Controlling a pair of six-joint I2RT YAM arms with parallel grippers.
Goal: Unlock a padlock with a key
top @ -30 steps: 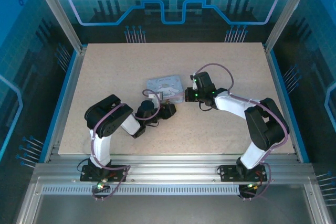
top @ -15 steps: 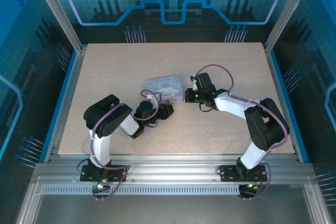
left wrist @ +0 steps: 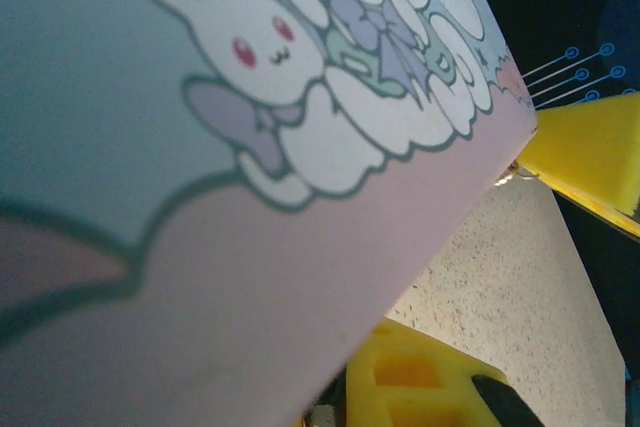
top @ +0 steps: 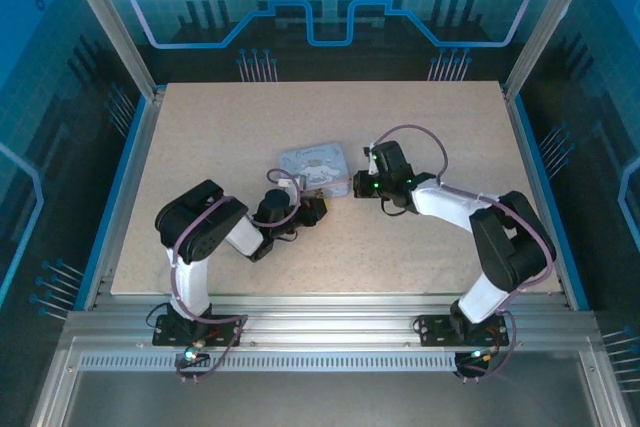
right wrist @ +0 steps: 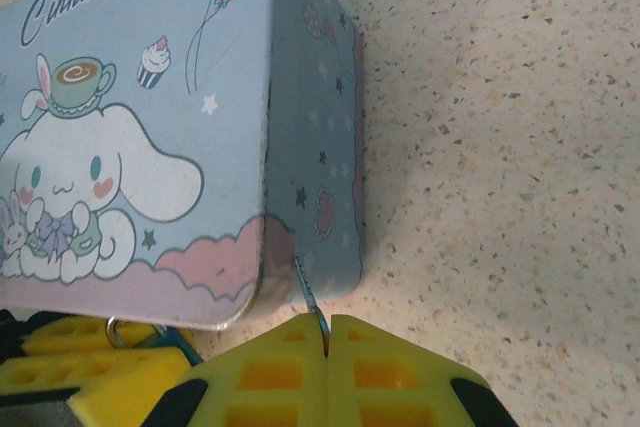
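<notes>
My right gripper (right wrist: pixel 327 325) is shut on the key (right wrist: pixel 308 292), a thin dark blade that sticks out from between the yellow fingertips and reaches the near corner of the pale-blue cartoon tin (right wrist: pixel 150 127). From above, the right gripper (top: pixel 356 186) sits at the tin's (top: pixel 314 164) right front corner and my left gripper (top: pixel 318 205) is at its front edge. The left fingers (right wrist: pixel 60 339) lie close together under the tin's rim, with a small metal loop (right wrist: pixel 113 327) at their tips. The padlock's body is hidden. One left finger (left wrist: pixel 430 387) shows below the tin lid (left wrist: pixel 250 147).
The speckled tabletop (top: pixel 240 117) stretches bare around the tin. Metal posts and blue panels fence the table, with the frame rail (top: pixel 330 322) along the near edge. The right gripper's yellow finger (left wrist: pixel 590 152) appears beyond the tin's corner.
The left gripper has edged up and left, tight against the tin's front edge, and its fingers have drawn together. The right gripper has shifted slightly, still shut on the key.
</notes>
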